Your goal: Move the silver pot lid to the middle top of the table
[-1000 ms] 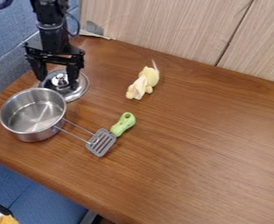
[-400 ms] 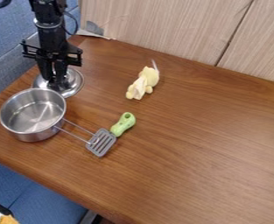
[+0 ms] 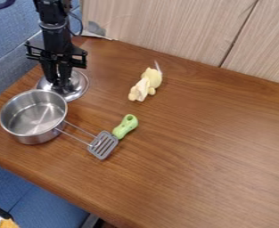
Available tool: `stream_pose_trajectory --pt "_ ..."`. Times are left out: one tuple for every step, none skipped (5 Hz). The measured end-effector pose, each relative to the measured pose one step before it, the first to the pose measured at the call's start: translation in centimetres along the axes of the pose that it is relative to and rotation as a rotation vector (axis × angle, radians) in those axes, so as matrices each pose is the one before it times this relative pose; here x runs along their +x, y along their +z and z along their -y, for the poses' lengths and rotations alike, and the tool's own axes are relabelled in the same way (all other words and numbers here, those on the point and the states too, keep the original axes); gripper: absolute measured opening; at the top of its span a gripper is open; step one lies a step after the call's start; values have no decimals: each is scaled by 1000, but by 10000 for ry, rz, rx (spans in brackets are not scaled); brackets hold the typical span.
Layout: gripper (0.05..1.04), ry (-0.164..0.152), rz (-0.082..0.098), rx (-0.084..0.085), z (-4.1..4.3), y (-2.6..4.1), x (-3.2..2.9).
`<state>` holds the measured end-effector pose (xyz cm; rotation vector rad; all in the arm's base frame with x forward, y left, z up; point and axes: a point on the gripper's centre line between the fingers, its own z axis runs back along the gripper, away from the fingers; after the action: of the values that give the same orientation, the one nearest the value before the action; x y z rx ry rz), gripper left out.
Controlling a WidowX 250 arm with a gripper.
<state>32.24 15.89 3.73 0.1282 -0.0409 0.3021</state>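
The black two-finger claw (image 3: pixel 60 85) hangs over the upper left of the brown wooden counter (image 3: pixel 201 147), closed on the knob of the round, silver metal lid (image 3: pixel 80 85). The lid is at the upper left of the counter, just beyond the round, silver metal pot (image 3: pixel 33 137), whose rim overlaps it in view; whether the two touch, I cannot tell. The pot's wire handle reaches the grey slotted head of a spatula (image 3: pixel 103 144) with a light green handle. Farther up the counter, right of the lid and apart from it, lies a small pale yellow plush toy (image 3: pixel 147 83).
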Motion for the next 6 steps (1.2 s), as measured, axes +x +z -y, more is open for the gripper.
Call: stream_pose_trajectory --pt "282 -143 376 -39 657 1693 848" --pt "282 -454 782 -190 1976 2890 1667" --pt "282 -616 381 -634 3795 1735 1020" --pt "282 -1194 473 -728 4933 1972 582" --pt "282 -965 300 -543 4601 1332 318" --pt "282 -1145 217 -487 4837 323 560"
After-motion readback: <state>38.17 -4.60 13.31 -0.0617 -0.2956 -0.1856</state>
